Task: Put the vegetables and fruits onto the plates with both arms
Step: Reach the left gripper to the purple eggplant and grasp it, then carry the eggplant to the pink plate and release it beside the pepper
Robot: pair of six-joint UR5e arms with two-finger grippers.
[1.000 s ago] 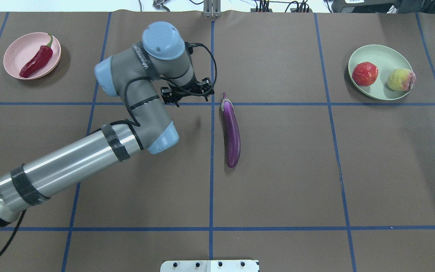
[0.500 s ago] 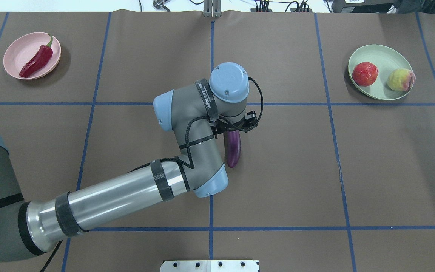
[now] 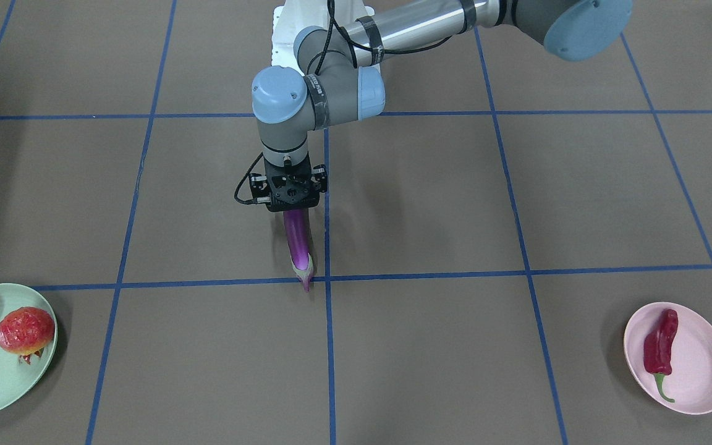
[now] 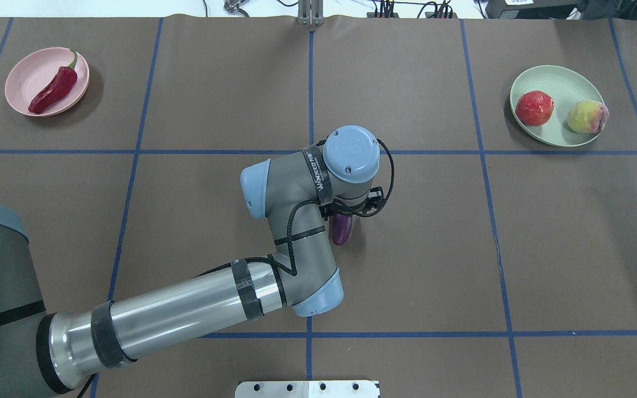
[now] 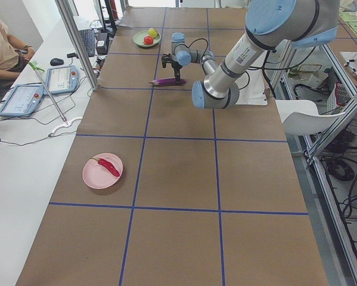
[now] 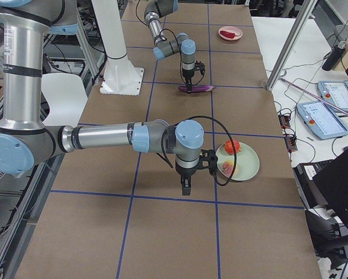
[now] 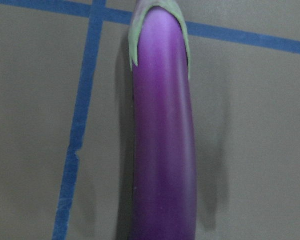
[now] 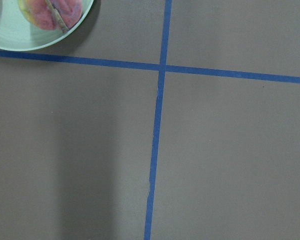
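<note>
Eggplant (image 3: 298,246), perhaps gripped, points cap away from base (image 3: 282,43).

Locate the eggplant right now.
Front-facing view: the eggplant lies mid-table, just left of the central blue tape line and directly under the left gripper, its cap end at the tape crossing.

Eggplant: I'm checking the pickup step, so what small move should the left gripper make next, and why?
Probably ease down and shut on the eggplant: the left gripper sits right over its body while it lies flat on the table. Whether the jaws already touch it is hidden.
</note>
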